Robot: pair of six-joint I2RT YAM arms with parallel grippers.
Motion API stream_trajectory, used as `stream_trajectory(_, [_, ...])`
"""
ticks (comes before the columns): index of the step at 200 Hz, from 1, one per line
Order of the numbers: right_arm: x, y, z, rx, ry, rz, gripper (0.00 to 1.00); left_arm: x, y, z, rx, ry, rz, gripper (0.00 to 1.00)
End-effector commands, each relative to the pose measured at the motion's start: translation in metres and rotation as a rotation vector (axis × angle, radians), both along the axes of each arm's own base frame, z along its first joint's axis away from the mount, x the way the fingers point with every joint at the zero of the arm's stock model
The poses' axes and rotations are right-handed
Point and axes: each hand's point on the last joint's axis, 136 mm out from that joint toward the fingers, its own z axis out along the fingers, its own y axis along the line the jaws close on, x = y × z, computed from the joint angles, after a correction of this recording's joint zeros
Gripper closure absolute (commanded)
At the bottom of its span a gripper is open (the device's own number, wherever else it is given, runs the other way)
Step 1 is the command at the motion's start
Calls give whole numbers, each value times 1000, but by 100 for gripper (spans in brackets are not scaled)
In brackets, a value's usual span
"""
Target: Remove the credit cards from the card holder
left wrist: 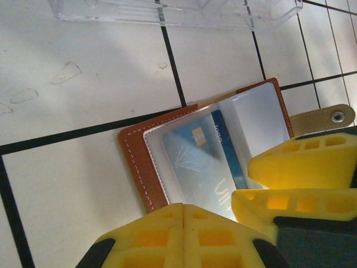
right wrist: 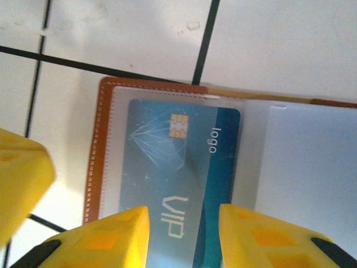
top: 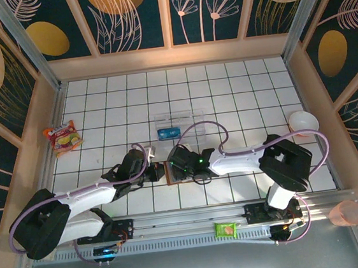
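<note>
The brown card holder (left wrist: 138, 163) lies open on the tiles between my two grippers (top: 172, 175). A blue credit card (right wrist: 178, 162) with a chip and pale "VIP" lettering sits under its clear sleeve (left wrist: 195, 162). My left gripper (left wrist: 183, 211) is shut, its tips just off the holder's left edge with nothing between them. My right gripper (right wrist: 184, 223) is open just over the card's lower half, one finger on each side of the lettering. In the left wrist view its yellow fingers (left wrist: 301, 167) show over the holder's right page. The closing tab (left wrist: 326, 118) sticks out to the right.
A clear plastic box (top: 193, 116) with a blue card-like thing (top: 168, 133) in it stands just behind the holder. A red snack packet (top: 64, 136) lies at far left, a white bowl (top: 303, 122) at right. A green packet (top: 226, 229) and a pink cup (top: 346, 214) sit near the front rail.
</note>
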Motion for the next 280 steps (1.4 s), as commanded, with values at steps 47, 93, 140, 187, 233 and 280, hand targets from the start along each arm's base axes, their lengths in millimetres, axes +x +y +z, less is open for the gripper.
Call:
stream_trajectory(47, [1, -3, 27, 132, 26, 96, 70, 5, -30, 0, -18, 3, -64, 100])
stream_trajectory(93, [6, -8, 21, 159, 67, 96, 71, 9, -33, -6, 11, 8, -64, 100])
stream_trajectory(140, [8, -12, 1, 175, 137, 74, 72, 1, -21, -28, 70, 55, -58, 100])
stream_trajectory(187, [10, -9, -5, 212, 177, 76, 73, -10, -9, -46, 128, 97, -63, 100])
stream_trajectory(233, [12, -16, -14, 213, 214, 50, 74, -16, -4, -53, 139, 114, -62, 100])
stream_trajectory(280, [8, -19, -23, 245, 272, 41, 77, -16, -4, -55, 135, 116, -66, 100])
